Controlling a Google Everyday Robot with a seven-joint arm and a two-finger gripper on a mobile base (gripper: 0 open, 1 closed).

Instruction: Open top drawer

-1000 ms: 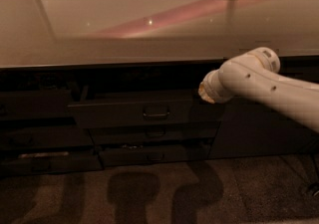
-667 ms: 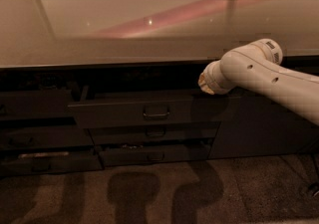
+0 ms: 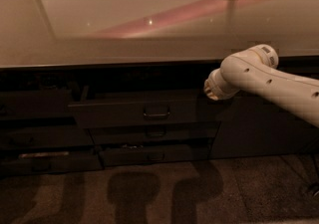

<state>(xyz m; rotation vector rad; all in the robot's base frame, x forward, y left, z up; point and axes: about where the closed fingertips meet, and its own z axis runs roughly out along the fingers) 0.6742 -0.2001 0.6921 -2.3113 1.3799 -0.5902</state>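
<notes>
Pull the part-open drawer (image 3: 124,113) straight out by its handle (image 3: 156,113); the gripper shows at the arm (image 3: 269,81) tip right of it, grip untellable

The smooth cream-white tubular robot arm (image 3: 279,88) bears small dark holes (image 3: 246,70) and a ribbed round end cap (image 3: 213,87); its gripper is at the arm's left tip.

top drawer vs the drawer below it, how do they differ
The top drawer stands pulled out; the drawer below sits further back. The top drawer's front is wider and taller than the drawer below's. Both are dark with a central loop handle. The gripper shows at the arm's tip, right.
</notes>
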